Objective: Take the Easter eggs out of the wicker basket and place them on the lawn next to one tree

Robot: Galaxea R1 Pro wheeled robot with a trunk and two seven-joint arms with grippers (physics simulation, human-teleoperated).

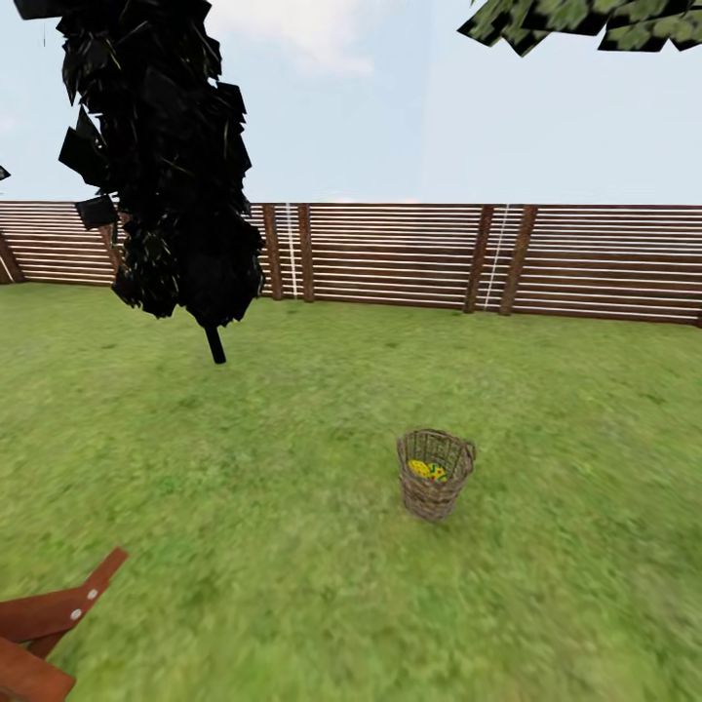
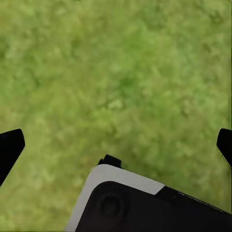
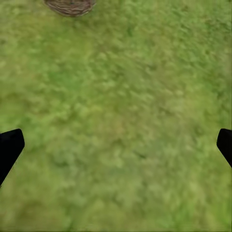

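Head view shows eggs (image 1: 428,471) inside the wicker basket (image 1: 435,475); wrist views show both grippers (image 2: 116,145) (image 3: 116,145) spread over lawn (image 3: 121,121).

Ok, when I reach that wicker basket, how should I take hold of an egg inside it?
Come straight down through the open top: the wicker basket stands upright on the lawn, and its woven wall rings the Easter eggs low inside, so a side approach looks blocked. Probably close across the egg's narrow middle. Which egg lies uppermost cannot be told from here.
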